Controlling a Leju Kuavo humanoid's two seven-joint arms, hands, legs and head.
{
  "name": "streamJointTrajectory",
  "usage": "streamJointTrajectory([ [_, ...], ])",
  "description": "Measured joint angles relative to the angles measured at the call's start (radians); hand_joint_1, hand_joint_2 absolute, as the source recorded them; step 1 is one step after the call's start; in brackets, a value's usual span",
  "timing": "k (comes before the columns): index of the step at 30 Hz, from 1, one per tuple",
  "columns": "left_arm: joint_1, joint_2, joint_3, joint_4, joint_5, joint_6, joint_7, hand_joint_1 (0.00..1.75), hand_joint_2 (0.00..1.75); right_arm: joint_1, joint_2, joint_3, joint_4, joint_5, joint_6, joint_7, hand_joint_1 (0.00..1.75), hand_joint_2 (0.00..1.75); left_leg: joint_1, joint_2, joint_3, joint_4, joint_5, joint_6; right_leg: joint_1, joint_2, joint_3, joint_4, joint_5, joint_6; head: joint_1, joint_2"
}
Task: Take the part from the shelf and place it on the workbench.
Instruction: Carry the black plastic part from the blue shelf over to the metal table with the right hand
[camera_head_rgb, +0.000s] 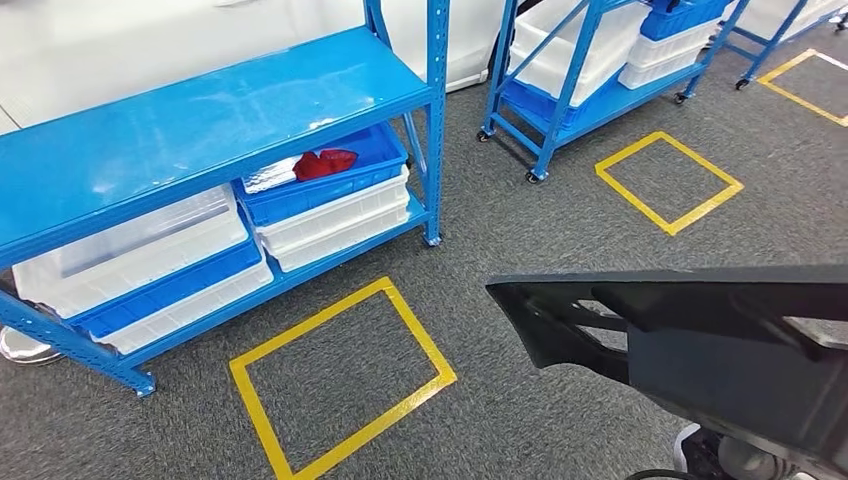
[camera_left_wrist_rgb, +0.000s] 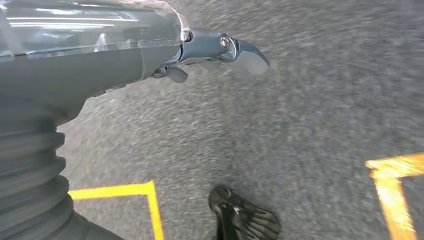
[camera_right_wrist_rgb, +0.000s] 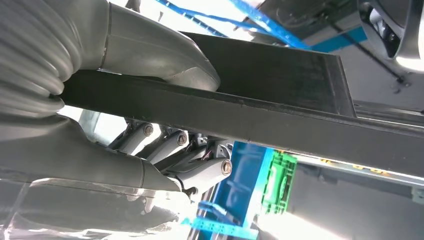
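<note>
The right hand (camera_right_wrist_rgb: 150, 125) grips the flat black plastic part (camera_head_rgb: 700, 335), thumb above and fingers below; the part hangs over the grey carpet floor (camera_head_rgb: 560, 220), clear of the blue metal shelf (camera_head_rgb: 200, 120). The left hand (camera_left_wrist_rgb: 215, 50) hangs over the carpet, fingers loosely extended, holding nothing. Yellow tape squares (camera_head_rgb: 340, 380) mark the floor.

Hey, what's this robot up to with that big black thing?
It is carrying a flat black part. Its right hand grips the part's edge, thumb on one face and fingers on the other. The left hand hangs over the grey carpet, holding nothing. A blue shelf with stacked bins stands nearby, beside yellow floor squares. The part is not set down yet.
</note>
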Motion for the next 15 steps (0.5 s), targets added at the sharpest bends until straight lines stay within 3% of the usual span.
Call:
streamJointTrajectory([
  [2,-0.005,0.003,0.000,0.000,-0.005,-0.010,0.000,0.00,1.75,0.003,0.001,0.010,-0.002,0.017,-0.037,0.000,1.75,1.75,0.000,0.023,0.001,-0.005,0.005,0.010,-0.002,0.018,-0.009,0.000,0.007,0.013,0.000,0.000],
  [4,-0.008,0.004,0.000,0.000,-0.012,-0.018,-0.004,0.00,1.75,0.005,-0.001,0.027,-0.008,0.030,-0.078,0.000,1.75,1.75,0.004,0.050,0.001,-0.011,0.014,0.022,0.000,-0.020,-0.027,0.032,-0.015,0.022,0.000,0.000],
  [6,-0.007,0.005,-0.001,0.000,-0.020,-0.025,-0.009,0.00,1.75,0.008,-0.007,0.050,-0.012,0.041,-0.118,0.000,1.75,1.75,0.004,0.079,-0.002,-0.014,0.018,0.029,-0.001,-0.082,-0.077,0.141,-0.079,0.028,0.000,0.000],
  [8,-0.007,0.005,-0.003,0.000,-0.028,-0.031,-0.010,0.00,1.75,0.015,-0.014,0.075,-0.012,0.051,-0.153,0.000,1.75,1.75,0.002,0.107,-0.005,-0.013,0.018,0.030,-0.007,-0.102,-0.129,0.258,-0.127,0.035,0.000,0.000],
  [9,-0.009,0.004,-0.003,0.000,-0.030,-0.033,-0.010,0.00,1.75,0.018,-0.018,0.087,-0.012,0.056,-0.166,0.000,1.75,1.75,0.001,0.120,-0.005,-0.013,0.018,0.030,-0.009,-0.105,-0.134,0.274,-0.126,0.037,0.000,0.000],
  [10,-0.012,0.002,-0.004,0.000,-0.031,-0.032,-0.009,0.00,1.75,0.020,-0.022,0.100,-0.012,0.061,-0.178,0.000,1.75,1.75,0.001,0.134,-0.005,-0.013,0.017,0.029,-0.011,-0.110,-0.118,0.252,-0.109,0.038,0.000,0.000],
  [13,-0.024,-0.011,-0.005,0.000,-0.032,-0.024,-0.002,0.00,1.75,0.019,-0.041,0.146,-0.011,0.072,-0.215,0.000,1.75,1.75,-0.002,0.167,0.001,-0.012,0.012,0.020,-0.005,-0.161,-0.005,0.053,-0.036,0.028,0.000,0.000],
  [15,-0.030,-0.020,-0.006,0.000,-0.034,-0.020,0.002,0.00,1.75,0.018,-0.054,0.174,-0.009,0.073,-0.230,0.000,1.75,1.75,-0.006,0.183,0.004,-0.012,0.009,0.009,0.004,-0.178,0.023,-0.005,-0.028,0.015,0.000,0.000],
])
